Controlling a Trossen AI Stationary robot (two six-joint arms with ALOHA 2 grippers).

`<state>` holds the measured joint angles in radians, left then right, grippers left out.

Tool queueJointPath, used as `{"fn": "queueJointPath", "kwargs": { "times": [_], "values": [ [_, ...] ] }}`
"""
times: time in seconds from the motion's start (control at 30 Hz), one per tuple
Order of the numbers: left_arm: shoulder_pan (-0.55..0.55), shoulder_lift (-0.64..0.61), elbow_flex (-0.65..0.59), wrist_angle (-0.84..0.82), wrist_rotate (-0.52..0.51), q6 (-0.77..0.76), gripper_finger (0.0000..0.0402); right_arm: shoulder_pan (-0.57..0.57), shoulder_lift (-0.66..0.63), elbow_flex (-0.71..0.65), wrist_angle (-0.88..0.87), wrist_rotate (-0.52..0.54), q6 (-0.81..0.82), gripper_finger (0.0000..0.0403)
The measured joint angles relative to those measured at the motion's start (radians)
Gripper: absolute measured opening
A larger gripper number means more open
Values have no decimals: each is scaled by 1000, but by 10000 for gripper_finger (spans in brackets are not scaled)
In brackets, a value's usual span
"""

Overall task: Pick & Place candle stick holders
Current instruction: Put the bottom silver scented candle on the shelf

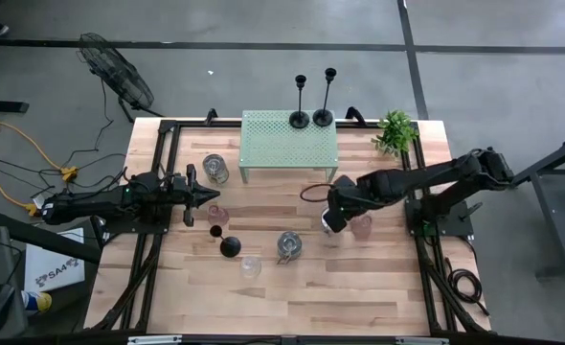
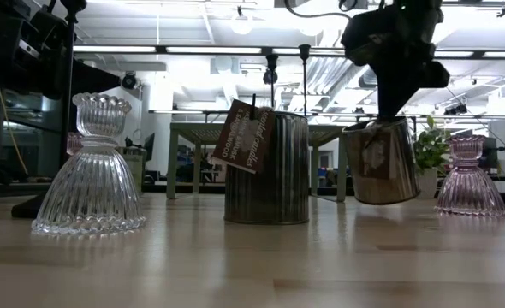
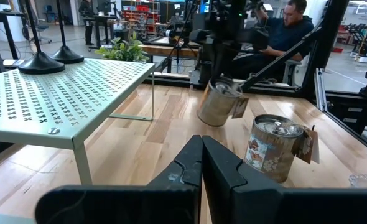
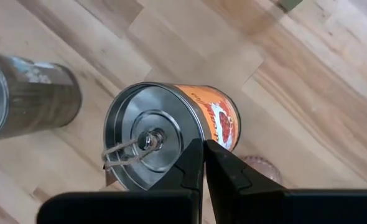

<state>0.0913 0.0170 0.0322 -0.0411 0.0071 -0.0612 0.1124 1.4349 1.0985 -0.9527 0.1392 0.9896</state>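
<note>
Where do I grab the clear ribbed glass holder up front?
Likely at the narrow waist of the clear ribbed holder, coming in level from the side. It stands upright, and its flared skirt looks too wide and sloped to pinch.

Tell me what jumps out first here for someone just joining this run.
The right gripper holds a silvery jar lifted and tilted off the table, right of centre, its fingers shut on the jar's rim. A second silvery jar with a hanging tag stands upright nearby. At the back, two black candlesticks stand on the pale green shelf, and the left gripper waits shut at left.
</note>
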Motion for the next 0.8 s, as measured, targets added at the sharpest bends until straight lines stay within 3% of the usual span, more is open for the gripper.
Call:
{"fn": "queueJointPath", "kwargs": {
  "times": [0.8],
  "values": [
    [0, 0, 0, 0, 1, 0, 0, -122, 59, 1, -79, -26, -97, 3]
  ]
}}
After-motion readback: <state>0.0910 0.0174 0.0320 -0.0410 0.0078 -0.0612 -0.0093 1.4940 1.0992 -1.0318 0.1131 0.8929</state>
